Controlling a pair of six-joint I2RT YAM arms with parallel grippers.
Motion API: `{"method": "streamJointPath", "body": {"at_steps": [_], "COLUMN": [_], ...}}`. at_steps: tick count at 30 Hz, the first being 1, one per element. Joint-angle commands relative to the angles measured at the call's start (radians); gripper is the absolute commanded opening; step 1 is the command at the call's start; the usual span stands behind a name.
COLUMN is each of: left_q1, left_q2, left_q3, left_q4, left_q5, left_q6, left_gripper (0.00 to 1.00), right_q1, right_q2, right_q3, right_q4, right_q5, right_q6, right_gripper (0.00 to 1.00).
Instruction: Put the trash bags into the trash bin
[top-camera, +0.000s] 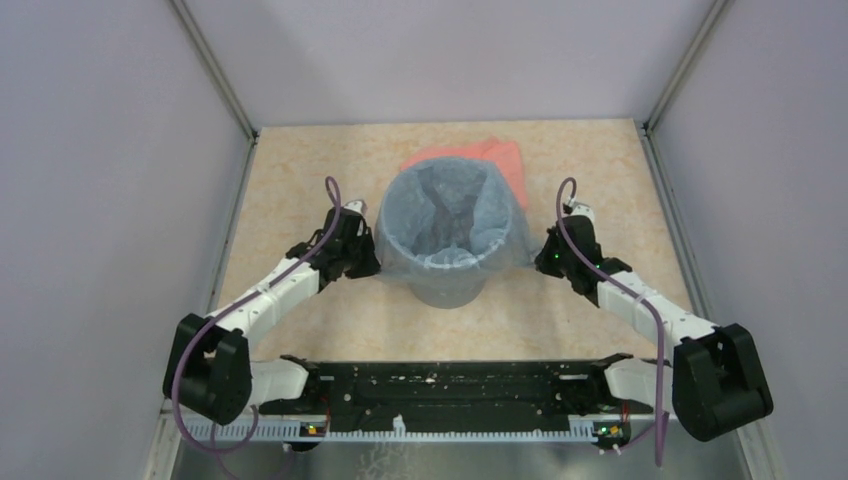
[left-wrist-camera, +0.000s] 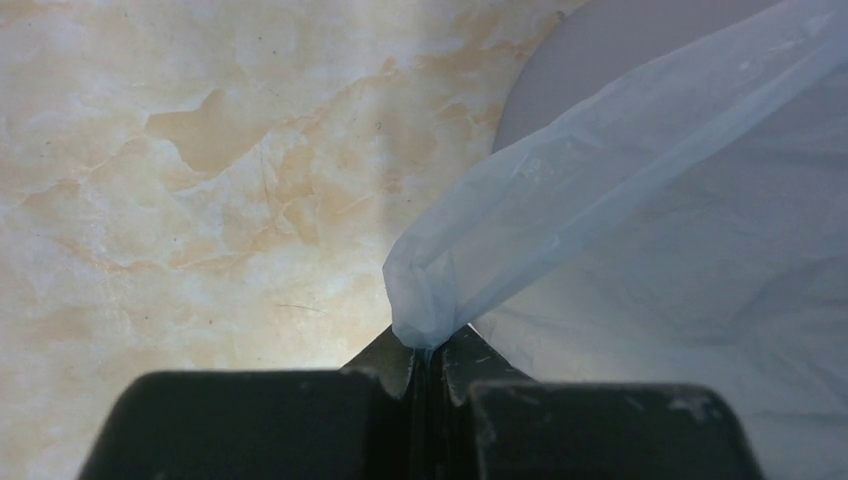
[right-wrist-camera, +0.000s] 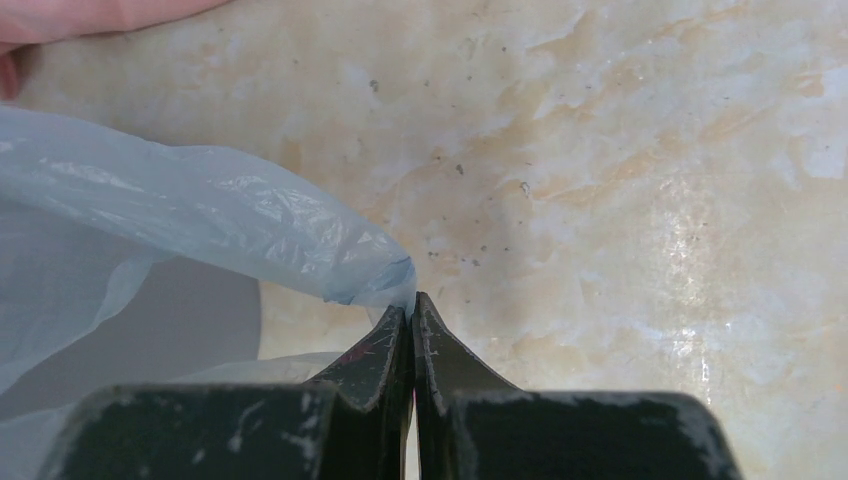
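The grey trash bin (top-camera: 447, 288) stands mid-table. The pale-blue trash bag (top-camera: 450, 215) lines it, with its mouth folded out over the rim. My left gripper (top-camera: 370, 262) is at the bin's left side and my right gripper (top-camera: 541, 258) at its right. The left wrist view shows the left gripper (left-wrist-camera: 430, 350) shut on a bunched corner of the bag (left-wrist-camera: 640, 200), with the bin wall (left-wrist-camera: 600, 50) behind. In the right wrist view the right gripper (right-wrist-camera: 410, 305) is shut, pinching the bag's (right-wrist-camera: 220, 215) stretched edge at the very fingertips, beside the bin (right-wrist-camera: 200, 320).
A salmon-pink folded piece (top-camera: 497, 160) lies flat behind the bin, and its edge (right-wrist-camera: 90, 15) shows in the right wrist view. Grey walls close in the beige marbled table (top-camera: 300, 160) on three sides. The arms' black base rail (top-camera: 450, 385) runs along the near edge.
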Motion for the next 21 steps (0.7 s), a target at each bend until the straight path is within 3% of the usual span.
{"method": "streamJointPath", "body": {"at_steps": [1,21], "left_q1": [0.04,0.109], "left_q2": [0.054,0.164], "left_q3": [-0.03,-0.082], "left_q4": [0.06,0.123], "left_q5": [0.041,0.023], "left_q6": [-0.001,-0.073], "left_gripper": [0.0,0.0], "right_q1": [-0.006,-0.006], "right_q2": [0.044,0.087], "right_q3": [0.001,-0.038], "right_q4": [0.038,0.152], "right_q5": [0.079,0.273], "right_q6": [-0.029,-0.055], "right_gripper": [0.0,0.0]}}
